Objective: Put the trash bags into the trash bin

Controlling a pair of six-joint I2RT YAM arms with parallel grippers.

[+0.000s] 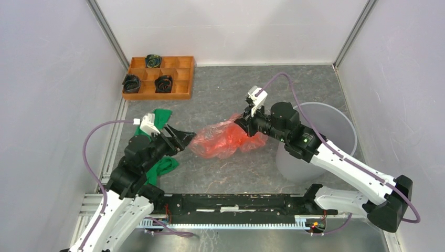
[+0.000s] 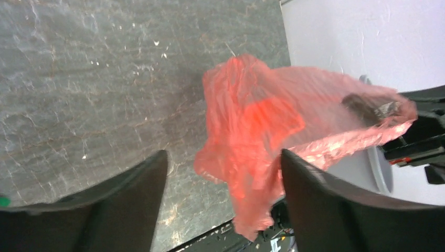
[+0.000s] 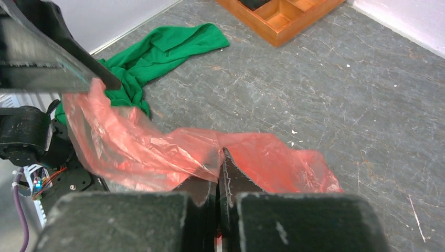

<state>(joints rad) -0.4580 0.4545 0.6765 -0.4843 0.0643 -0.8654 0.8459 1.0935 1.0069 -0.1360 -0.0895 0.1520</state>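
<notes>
The red-orange trash bag hangs crumpled just above the table's middle. My right gripper is shut on its right end; in the right wrist view the closed fingertips pinch a fold of the bag. My left gripper is open at the bag's left edge. In the left wrist view the bag hangs between the wide-apart fingers and brushes the right one. The pale grey trash bin stands upright to the right, behind my right arm.
A green cloth lies under my left arm, also in the right wrist view. A compartmented wooden tray with small black rolls sits at the back left. White walls enclose the table.
</notes>
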